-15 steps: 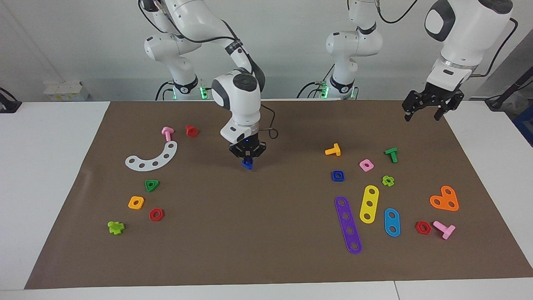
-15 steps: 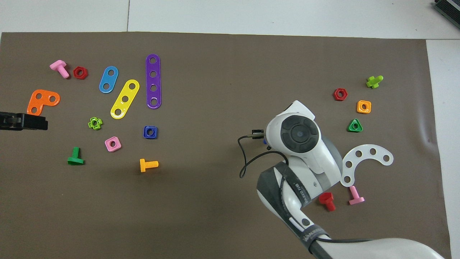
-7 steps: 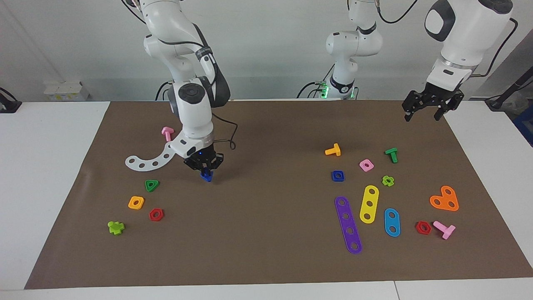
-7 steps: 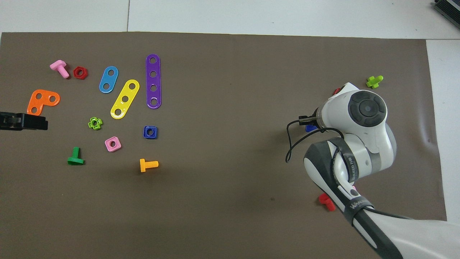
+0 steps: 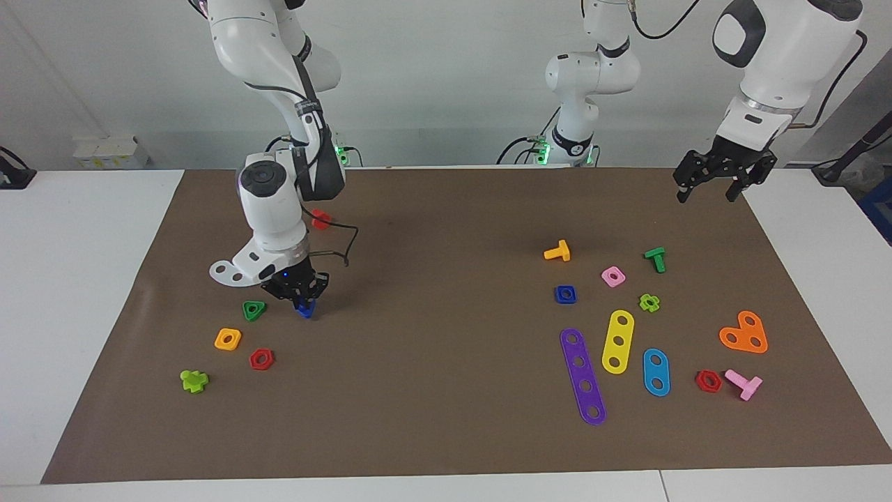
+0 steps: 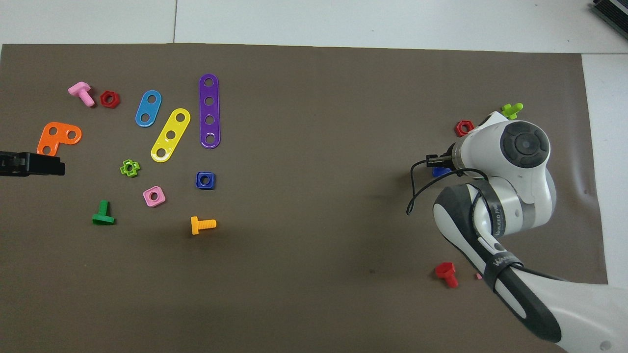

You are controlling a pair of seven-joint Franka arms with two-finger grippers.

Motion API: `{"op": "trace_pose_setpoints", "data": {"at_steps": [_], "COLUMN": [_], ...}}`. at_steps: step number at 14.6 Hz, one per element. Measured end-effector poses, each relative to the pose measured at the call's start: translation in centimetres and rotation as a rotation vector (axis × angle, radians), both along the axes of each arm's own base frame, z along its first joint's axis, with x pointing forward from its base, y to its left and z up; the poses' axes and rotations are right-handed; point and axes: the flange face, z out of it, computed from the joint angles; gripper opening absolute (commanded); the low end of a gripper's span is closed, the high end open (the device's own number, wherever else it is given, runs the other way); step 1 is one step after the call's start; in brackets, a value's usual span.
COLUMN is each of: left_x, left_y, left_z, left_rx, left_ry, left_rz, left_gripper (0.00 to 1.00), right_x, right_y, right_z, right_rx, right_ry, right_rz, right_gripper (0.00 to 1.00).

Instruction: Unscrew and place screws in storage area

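Right gripper [image 5: 301, 301] hangs low over the brown mat [image 5: 446, 432], fingers clamped on the blue screw [image 5: 304, 311], which pokes out just under the fingertips! It sits right beside the green triangle nut [image 5: 254, 309], with the orange nut [image 5: 228, 339] and red nut [image 5: 261, 359] just past it and the white arc [image 5: 233, 270] half hidden under the wrist. That cluster at the right arm's end of the table looks like the storage area, so my read is the unscrewing is done and the carry is nearly over. What's left: lower the screw to the mat, let go, pull clear. Whether the screw already touches the mat, I can't tell.

Left gripper [image 5: 712, 189] waits up over the mat's edge at its own end, fingers spread, holding nothing. Beneath and around it lie the blue square nut [image 5: 565, 294], purple strip [image 5: 582, 376] and yellow strip [image 5: 617, 341], loose and apart.

Mat lies flat on a white table [image 5: 83, 293]; pale wall, cables trailing at the arm bases.
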Motion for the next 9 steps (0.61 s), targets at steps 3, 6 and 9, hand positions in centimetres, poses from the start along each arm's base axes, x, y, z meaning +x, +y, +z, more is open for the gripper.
{"op": "trace_pose_setpoints", "data": {"at_steps": [3,6,9], "left_x": [0.0,0.5,2.2], "left_y": [0.6,0.5,0.5], "left_z": [0.0,0.8,1.6], "left_rx": [-0.007,-0.006,-0.001], "left_ry": [-0.001,0.018,0.049], "left_rz": [0.013,0.012,0.011], "left_gripper": [1.00,1.00,1.00], "right_x": [0.0,0.1,0.1], "right_y": [-0.7,-0.5,-0.7], "right_z": [-0.4,0.2,3.8], "right_rx": [-0.001,0.000,0.001], "right_ry": [0.006,-0.005,-0.016], "right_rz": [-0.002,0.000,-0.014], "right_gripper": [0.91,0.96,0.96]}}
